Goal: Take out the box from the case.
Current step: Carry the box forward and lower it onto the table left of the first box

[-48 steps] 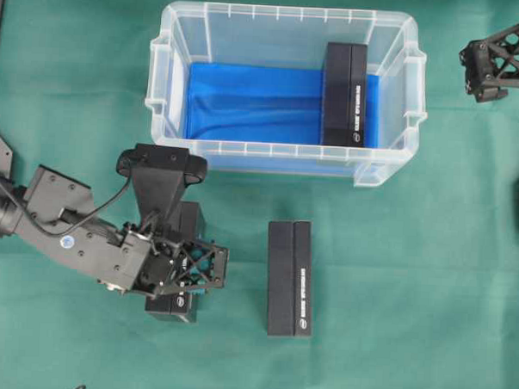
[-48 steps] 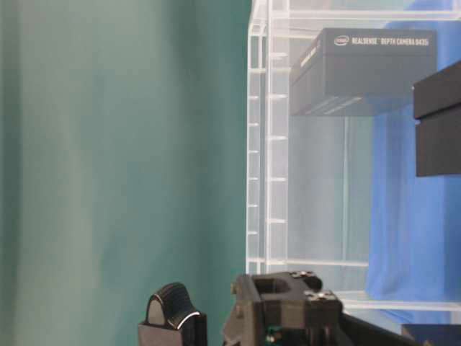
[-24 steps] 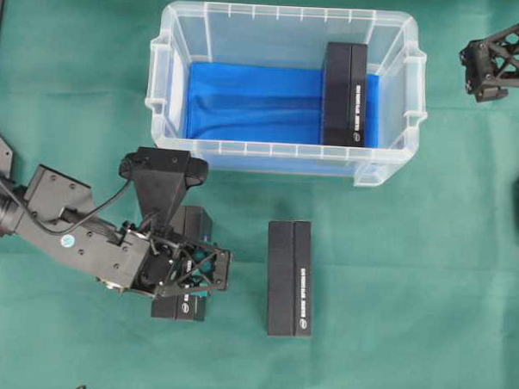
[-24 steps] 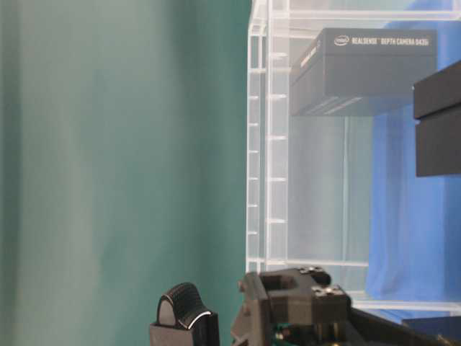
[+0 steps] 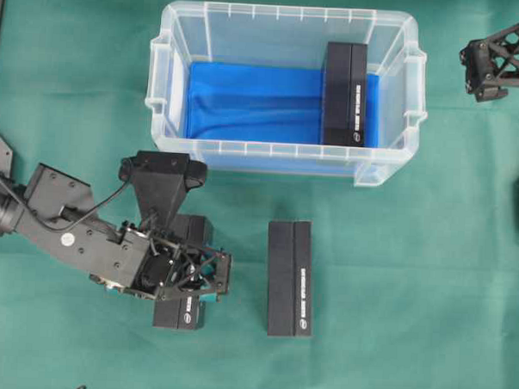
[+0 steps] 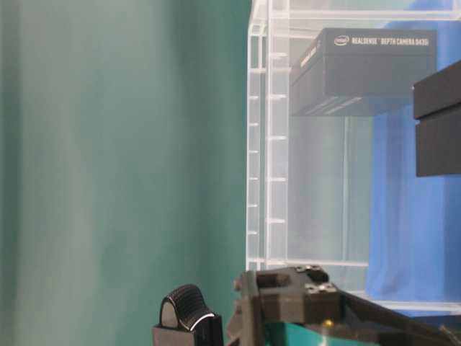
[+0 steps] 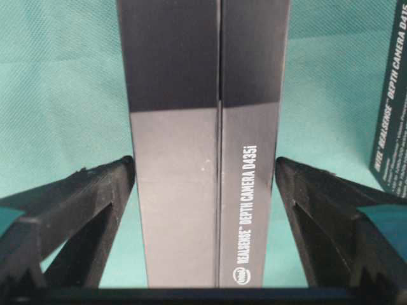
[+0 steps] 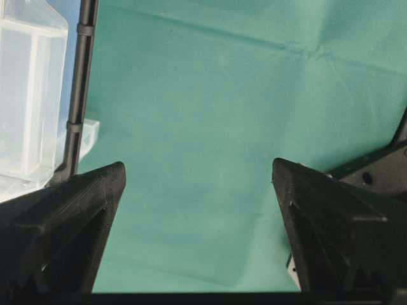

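The case, a clear plastic bin with a blue cloth on its bottom, stands at the back middle. One black box stands inside it at the right end, also seen through the wall in the table-level view. My left gripper is in front of the case, low over the table, its fingers against both long sides of a second black box, which shows under it. My right gripper is open and empty beside the case's right end.
A third black box lies flat on the green cloth to the right of my left gripper, also seen in the left wrist view. The case's corner shows left of my right gripper.
My left gripper and the box between its fingers have shifted a little toward the table's front edge. The right arm, the case and the other boxes have not moved.
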`<state>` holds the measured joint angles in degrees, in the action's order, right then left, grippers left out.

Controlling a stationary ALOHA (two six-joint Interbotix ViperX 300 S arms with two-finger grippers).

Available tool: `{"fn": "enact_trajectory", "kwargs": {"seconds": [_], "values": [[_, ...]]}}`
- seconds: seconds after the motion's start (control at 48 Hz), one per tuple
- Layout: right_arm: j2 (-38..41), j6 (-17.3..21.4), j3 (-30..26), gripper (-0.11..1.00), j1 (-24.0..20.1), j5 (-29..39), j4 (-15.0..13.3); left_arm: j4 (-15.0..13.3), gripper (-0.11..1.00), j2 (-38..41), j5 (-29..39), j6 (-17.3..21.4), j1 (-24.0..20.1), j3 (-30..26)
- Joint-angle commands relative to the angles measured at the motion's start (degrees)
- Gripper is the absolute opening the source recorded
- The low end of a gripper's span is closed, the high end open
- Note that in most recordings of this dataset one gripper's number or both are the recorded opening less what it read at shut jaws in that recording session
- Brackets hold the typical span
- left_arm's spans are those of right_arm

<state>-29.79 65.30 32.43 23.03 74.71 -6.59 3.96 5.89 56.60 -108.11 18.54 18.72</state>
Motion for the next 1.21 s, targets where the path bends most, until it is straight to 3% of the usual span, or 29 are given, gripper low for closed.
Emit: {"fn": "enact_trajectory", "kwargs": {"seconds": [0.0,0.396,0.792,1.021,1.188], "values": [[-0.4,-0.1,-1.0,0.90,-0.2,-0.2,-0.1,0.0,0.98,-1.9,0.1,0.0,-0.4,-1.2],[-0.5,-0.1,-1.0,0.90,-0.2,0.0,-0.1,0.0,0.97,-4.5,1.1,0.1,-0.6,-2.7],[-0.5,-0.1,-1.0,0.90,-0.2,-0.3,-0.1,0.4,0.97,-8.3,15.1,0.4,-0.8,-12.4],[-0.5,-0.1,-1.0,0.90,-0.2,0.0,-0.1,0.4,0.97,-8.4,20.0,0.6,-0.9,-18.8],[-0.5,-0.1,-1.0,0.90,-0.2,0.0,-0.1,0.5,0.97,-8.3,22.1,1.3,-0.9,-19.9]]}}
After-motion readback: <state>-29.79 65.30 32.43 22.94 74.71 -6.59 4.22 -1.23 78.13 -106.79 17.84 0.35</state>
